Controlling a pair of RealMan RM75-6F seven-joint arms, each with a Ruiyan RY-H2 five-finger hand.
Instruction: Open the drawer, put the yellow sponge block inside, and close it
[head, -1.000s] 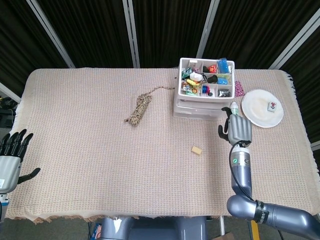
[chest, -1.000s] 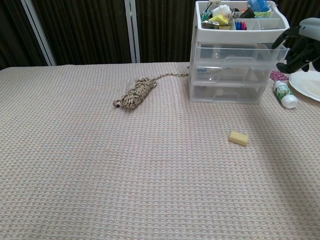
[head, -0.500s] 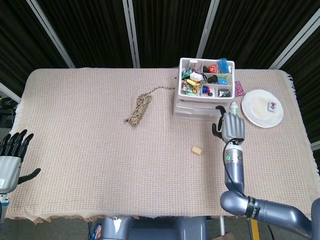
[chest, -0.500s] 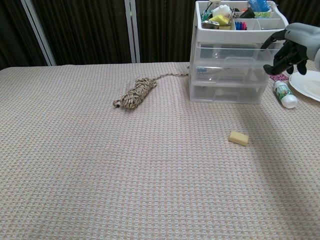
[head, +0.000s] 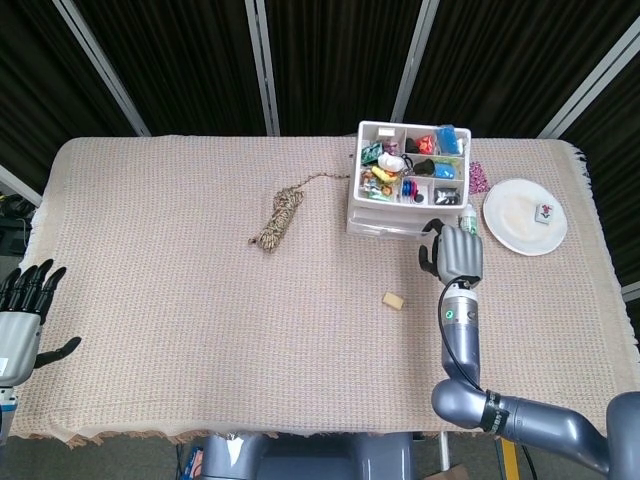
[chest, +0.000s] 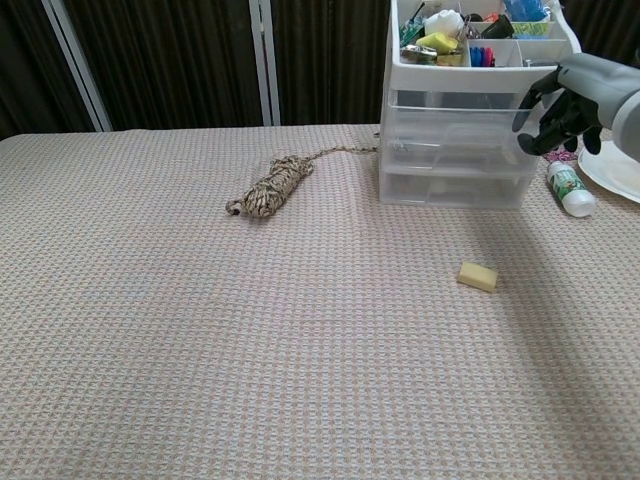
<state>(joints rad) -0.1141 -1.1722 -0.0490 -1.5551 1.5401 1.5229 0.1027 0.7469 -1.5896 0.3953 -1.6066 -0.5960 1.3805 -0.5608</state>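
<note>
Right hand at the drawer unit, sponge on the table

The right hand (chest: 562, 102), fingers curled and holding nothing, hangs by the closed drawer unit (chest: 452, 150) near the table's far edge; the yellow sponge block (chest: 478, 276) lies nearer; the left hand (head: 24, 310) is spread, empty.

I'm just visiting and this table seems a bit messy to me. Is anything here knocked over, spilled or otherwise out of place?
The small bottle lies on its side on the cloth beside the drawer unit, rather than standing. The rope bundle trails a loose end toward the unit. The yellow sponge block lies loose on the cloth. Nothing looks spilled or broken.
</note>
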